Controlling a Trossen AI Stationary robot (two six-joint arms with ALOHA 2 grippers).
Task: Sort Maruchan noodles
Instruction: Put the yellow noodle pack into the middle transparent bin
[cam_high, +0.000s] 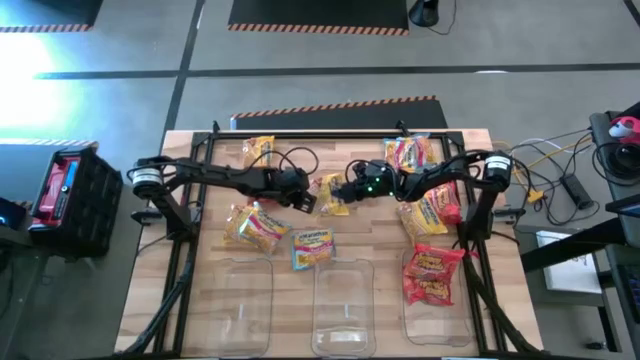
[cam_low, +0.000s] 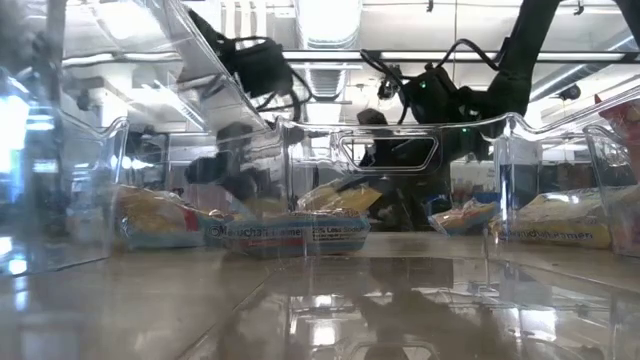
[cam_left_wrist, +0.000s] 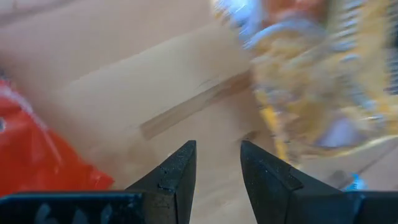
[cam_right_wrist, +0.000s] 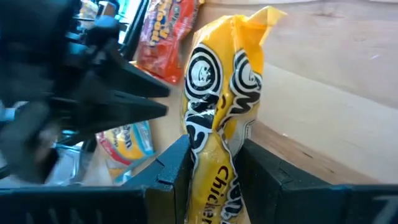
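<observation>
My right gripper (cam_high: 347, 190) is mid-table, shut on a yellow noodle packet (cam_high: 330, 196), which stands on edge between its fingers in the right wrist view (cam_right_wrist: 221, 81). My left gripper (cam_high: 308, 203) is open just left of that packet and holds nothing (cam_left_wrist: 217, 160). Other packets lie flat on the wooden table: a yellow one (cam_high: 258, 150) at the far left, a yellow-pink one (cam_high: 250, 226), a pale blue one (cam_high: 312, 248), red ones (cam_high: 410, 152) at the far right and a yellow-red one (cam_high: 430, 210). A red packet (cam_high: 432, 272) lies in the right bin. My right gripper pinches the yellow packet between its two fingers, on the packet's two flat faces near one end (cam_right_wrist: 208, 163). The fingers come from the table's right, roughly level. The packet stands on edge and reaches out past the fingertips (cam_right_wrist: 180, 163). Whether it clears the table, I cannot tell.
Three clear rectangular bins stand along the near edge: left (cam_high: 235, 300), middle (cam_high: 343, 300), right (cam_high: 440, 310). A black frame (cam_high: 300, 136) runs along the far edge and both sides of the table. Bare wood shows between the packets and the bins.
</observation>
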